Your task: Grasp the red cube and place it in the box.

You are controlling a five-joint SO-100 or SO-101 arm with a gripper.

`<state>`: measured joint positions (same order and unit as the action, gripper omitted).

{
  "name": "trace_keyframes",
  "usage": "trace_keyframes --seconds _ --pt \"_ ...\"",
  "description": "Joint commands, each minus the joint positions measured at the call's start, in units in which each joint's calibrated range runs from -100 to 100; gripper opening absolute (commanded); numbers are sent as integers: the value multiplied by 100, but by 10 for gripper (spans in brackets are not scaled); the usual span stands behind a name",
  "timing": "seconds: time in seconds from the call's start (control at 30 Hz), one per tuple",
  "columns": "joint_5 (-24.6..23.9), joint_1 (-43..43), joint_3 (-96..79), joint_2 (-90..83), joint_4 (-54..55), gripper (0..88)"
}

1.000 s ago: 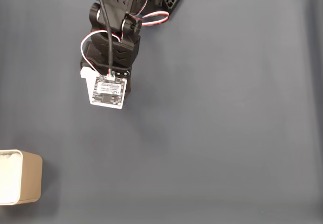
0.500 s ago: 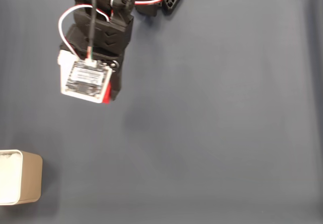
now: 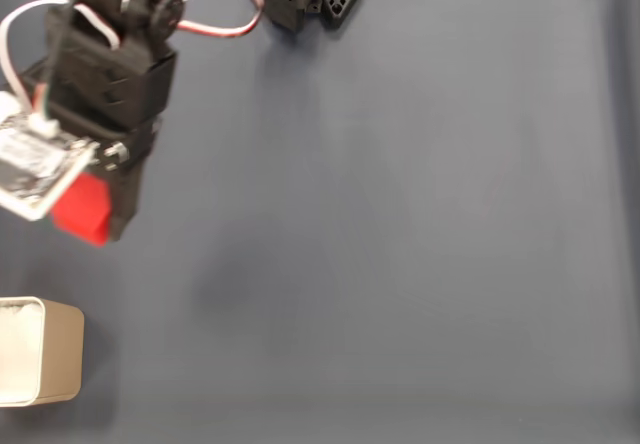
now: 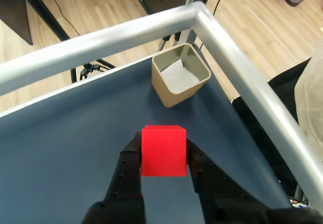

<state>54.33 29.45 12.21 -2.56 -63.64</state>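
Dark blue tabletop [image 3: 400, 244]. Tan box [image 4: 180, 80], at a tabletop corner by the metal rail [image 4: 242, 67]; white paper or cloth visible inside. End effector [image 4: 164, 156], raised, clamped on red cube [image 4: 163, 150], cube between both fingers, short of the box.

Red cube [image 4: 163, 151] held aloft (upright); beige box [image 4: 180, 80] with white paper or cloth inside.

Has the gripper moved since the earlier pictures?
Yes. In the fixed view the gripper, holding the cube, went left and down, nearer the box.
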Motion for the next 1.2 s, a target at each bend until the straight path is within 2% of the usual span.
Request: trace_keyframes --seconds 0.0,0.33,1.17 --pt "-49 102 1115 421 12 0" --pt "-112 38 2903 1764 168 0" --pt "-244 2 4847 3852 1077 7"
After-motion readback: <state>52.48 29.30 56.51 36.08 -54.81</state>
